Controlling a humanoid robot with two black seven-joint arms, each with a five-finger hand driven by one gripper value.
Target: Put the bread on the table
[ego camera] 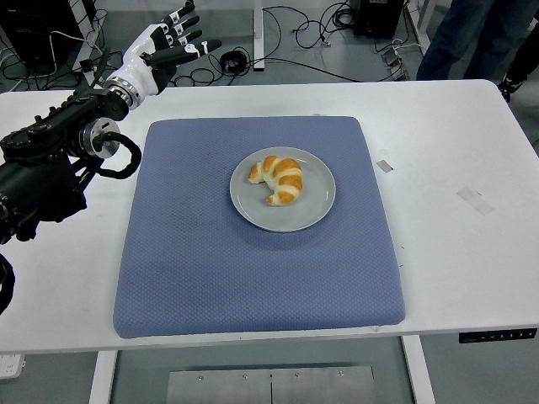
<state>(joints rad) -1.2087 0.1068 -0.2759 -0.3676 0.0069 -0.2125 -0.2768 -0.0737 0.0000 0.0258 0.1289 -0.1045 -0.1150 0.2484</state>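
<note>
One golden-brown croissant-shaped bread [277,178] sits on round grey plate [282,189], centre of blue quilted mat [253,244], not yet lifted. Left hand [165,48] far up-left of plate, fingers spread, empty.

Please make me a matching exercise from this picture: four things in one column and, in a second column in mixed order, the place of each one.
Things:
1. bread
2. plate
3. mat
4. left hand

Places:
A. spread over the middle of the white table
B. past the table's far left corner, fingers spread, holding nothing
C. lying on the plate
D. in the middle of the mat

Pairs: 1-C, 2-D, 3-A, 4-B
</note>
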